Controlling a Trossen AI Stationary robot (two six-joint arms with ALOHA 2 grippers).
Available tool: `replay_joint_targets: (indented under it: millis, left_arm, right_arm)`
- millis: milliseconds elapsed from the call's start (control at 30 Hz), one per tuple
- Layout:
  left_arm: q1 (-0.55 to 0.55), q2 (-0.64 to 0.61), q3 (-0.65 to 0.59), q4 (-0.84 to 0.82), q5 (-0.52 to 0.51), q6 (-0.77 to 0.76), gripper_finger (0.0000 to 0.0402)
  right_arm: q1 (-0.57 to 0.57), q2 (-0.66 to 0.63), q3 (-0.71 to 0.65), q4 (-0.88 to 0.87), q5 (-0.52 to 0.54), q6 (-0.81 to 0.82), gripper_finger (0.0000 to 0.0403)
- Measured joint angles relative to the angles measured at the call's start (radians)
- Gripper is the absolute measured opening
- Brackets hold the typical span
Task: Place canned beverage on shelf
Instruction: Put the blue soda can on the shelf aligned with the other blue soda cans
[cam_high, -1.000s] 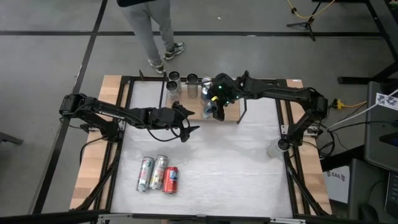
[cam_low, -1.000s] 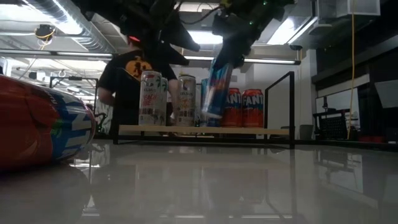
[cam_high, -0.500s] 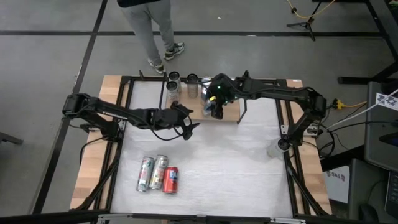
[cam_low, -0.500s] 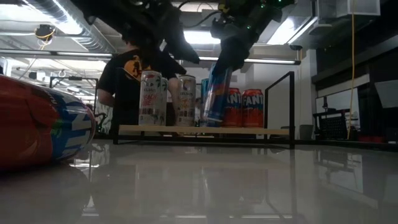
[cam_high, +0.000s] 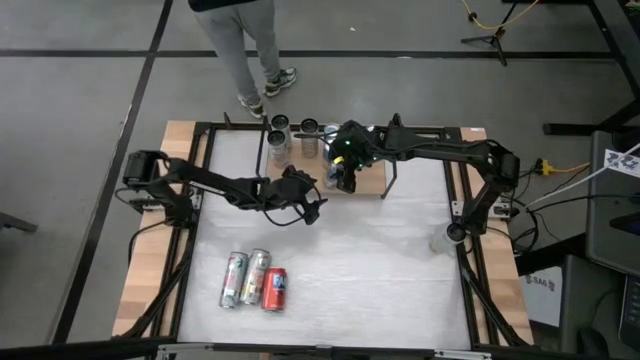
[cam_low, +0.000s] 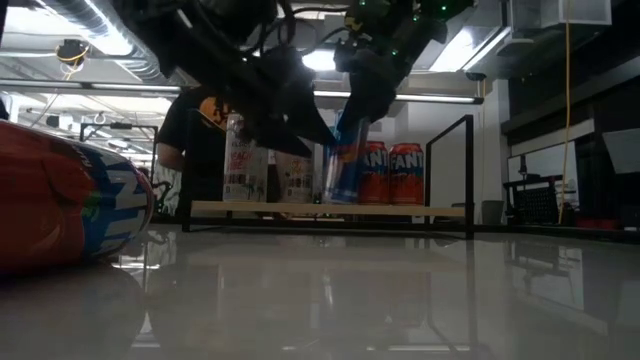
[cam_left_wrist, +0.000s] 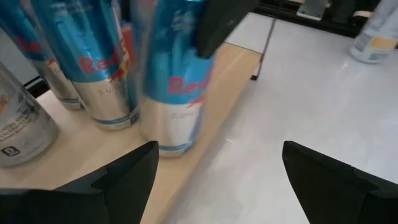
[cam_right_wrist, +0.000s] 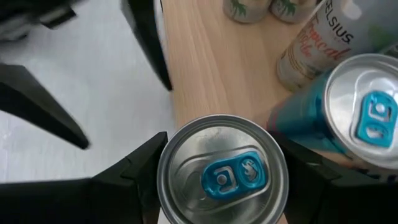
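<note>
Right gripper (cam_right_wrist: 217, 205) clamped on a blue Red Bull can (cam_right_wrist: 221, 174), held upright over the near edge of the shelf (cam_low: 330, 209); can base at board level, contact not clear. Left gripper (cam_left_wrist: 214, 180) spread wide, empty, just beside the shelf front, pointing at that can. Other cans stand on the light-wood board. White tabletop (cam_high: 380, 270); three cans (cam_high: 255, 280) lie near the front. Person (cam_high: 245, 40) stands behind the table.
</note>
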Motion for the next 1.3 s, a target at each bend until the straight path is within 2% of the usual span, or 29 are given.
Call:
replay_joint_targets:
  millis: [467, 633, 967, 1300]
  left_arm:
    - [0.059, 0.120, 0.000, 0.123, 0.001, -0.003, 0.0330]
    - [0.065, 0.121, 0.000, 0.137, 0.001, -0.003, 0.0330]
    - [0.065, 0.121, 0.000, 0.172, 0.001, -0.003, 0.0330]
    - [0.065, 0.121, 0.000, 0.171, 0.001, -0.003, 0.0330]
  right_arm:
    - [0.000, 0.003, 0.000, 0.003, 0.000, 0.000, 0.0232]
    - [0.000, 0.003, 0.000, 0.003, 0.000, 0.000, 0.0236]
    - [0.000, 0.004, -0.001, 0.003, 0.000, 0.000, 0.0274]
    - [0.000, 0.005, -0.001, 0.003, 0.000, 0.000, 0.0277]
